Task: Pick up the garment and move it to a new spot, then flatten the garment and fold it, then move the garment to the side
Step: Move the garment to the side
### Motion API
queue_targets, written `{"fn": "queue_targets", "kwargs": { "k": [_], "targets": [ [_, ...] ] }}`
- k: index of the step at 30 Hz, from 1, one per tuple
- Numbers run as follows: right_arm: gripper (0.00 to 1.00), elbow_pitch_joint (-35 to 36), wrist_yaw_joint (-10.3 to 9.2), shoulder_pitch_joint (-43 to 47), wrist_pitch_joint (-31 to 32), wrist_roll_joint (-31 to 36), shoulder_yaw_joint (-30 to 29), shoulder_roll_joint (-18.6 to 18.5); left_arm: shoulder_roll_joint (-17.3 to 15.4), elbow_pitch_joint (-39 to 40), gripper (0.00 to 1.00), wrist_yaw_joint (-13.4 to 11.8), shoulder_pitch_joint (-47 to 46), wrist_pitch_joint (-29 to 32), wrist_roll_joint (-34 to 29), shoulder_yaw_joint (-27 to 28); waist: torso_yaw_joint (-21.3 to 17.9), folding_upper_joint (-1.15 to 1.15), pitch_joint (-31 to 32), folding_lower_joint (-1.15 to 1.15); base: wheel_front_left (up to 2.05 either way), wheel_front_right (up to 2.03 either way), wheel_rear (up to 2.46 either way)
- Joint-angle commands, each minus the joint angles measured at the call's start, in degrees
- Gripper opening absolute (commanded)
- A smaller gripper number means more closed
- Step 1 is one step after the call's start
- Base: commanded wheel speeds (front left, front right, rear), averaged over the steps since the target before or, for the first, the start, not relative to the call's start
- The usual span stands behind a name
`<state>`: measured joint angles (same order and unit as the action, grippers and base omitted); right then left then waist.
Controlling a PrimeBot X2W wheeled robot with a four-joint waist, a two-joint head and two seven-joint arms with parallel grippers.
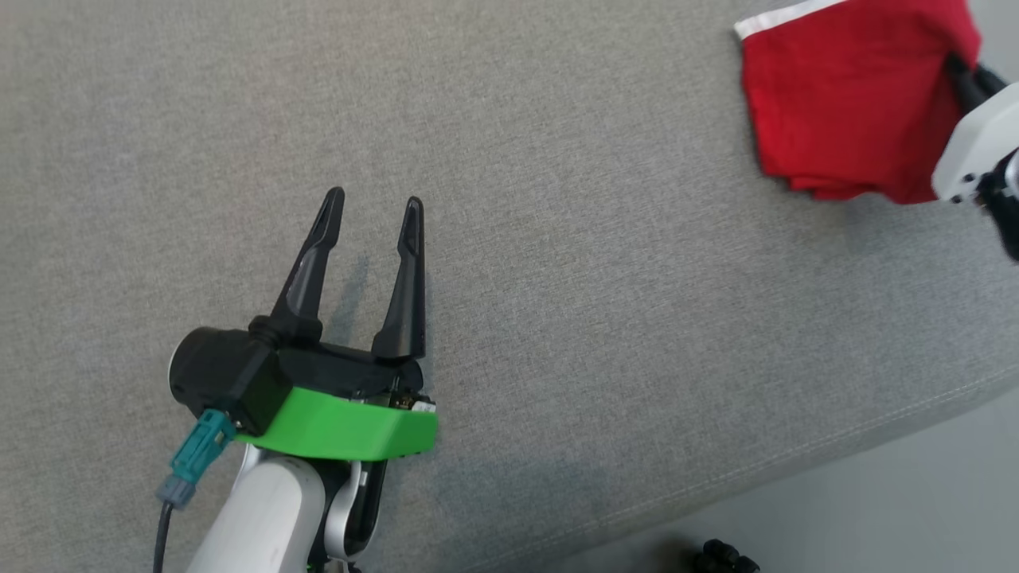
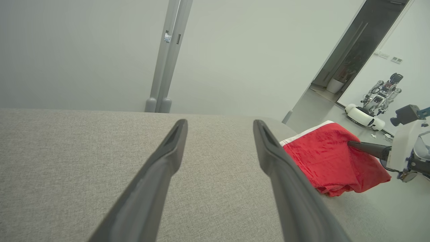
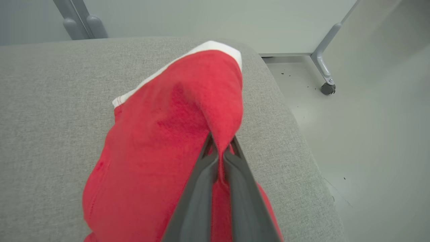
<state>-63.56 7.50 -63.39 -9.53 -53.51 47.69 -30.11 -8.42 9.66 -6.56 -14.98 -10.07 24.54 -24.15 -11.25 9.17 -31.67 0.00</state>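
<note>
Near the far right corner of the grey fabric surface (image 1: 597,278), the right gripper (image 3: 220,148) pinches a raised fold of the red garment (image 3: 161,134), while the left gripper (image 1: 374,207) stands wide open and empty.

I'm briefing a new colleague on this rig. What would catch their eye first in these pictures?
First the bright red cloth garment with a white edge band, at the far right end of the grey fabric surface, a fold of it pinched in the shut right gripper. Next the left gripper with its green plastic collar, open and empty over bare fabric at the head view's lower left.
</note>
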Motion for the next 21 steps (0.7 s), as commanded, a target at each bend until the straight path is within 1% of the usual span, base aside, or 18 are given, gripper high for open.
{"fn": "queue_targets", "kwargs": {
  "k": [1,6,12,18,21],
  "targets": [
    [0.0,-0.92,-0.02,-1.21,-0.92,0.42,0.05,-1.16,-0.55,0.61,1.0,-0.27,-1.16,0.26,-0.61,0.12,1.24,0.0,-2.86,0.0,0.0,0.0,0.0],
    [0.0,-4.22,-0.02,-3.81,-2.91,2.01,0.55,-2.04,-1.21,2.03,1.0,-0.57,-1.85,1.02,-1.25,0.06,1.49,0.0,-5.23,0.0,0.0,0.0,0.0],
    [0.0,-6.62,-0.02,-6.22,-3.99,3.32,0.95,-1.04,-2.06,3.26,1.0,-1.02,-2.5,2.26,-1.81,0.01,1.27,0.0,-7.01,0.0,0.0,0.0,0.0],
    [0.0,-8.6,-0.02,-7.61,-5.21,6.1,1.88,-0.03,-2.67,4.03,1.0,-1.58,-2.57,2.8,-2.22,0.04,0.93,0.0,-7.89,0.0,0.0,0.0,0.0],
    [0.49,-9.41,-0.02,-7.76,-5.45,7.1,1.44,-0.14,-2.71,4.09,1.0,-1.55,-2.67,2.92,-2.09,-0.16,0.86,0.0,-7.98,0.0,0.0,0.0,0.0]
  ]
}}
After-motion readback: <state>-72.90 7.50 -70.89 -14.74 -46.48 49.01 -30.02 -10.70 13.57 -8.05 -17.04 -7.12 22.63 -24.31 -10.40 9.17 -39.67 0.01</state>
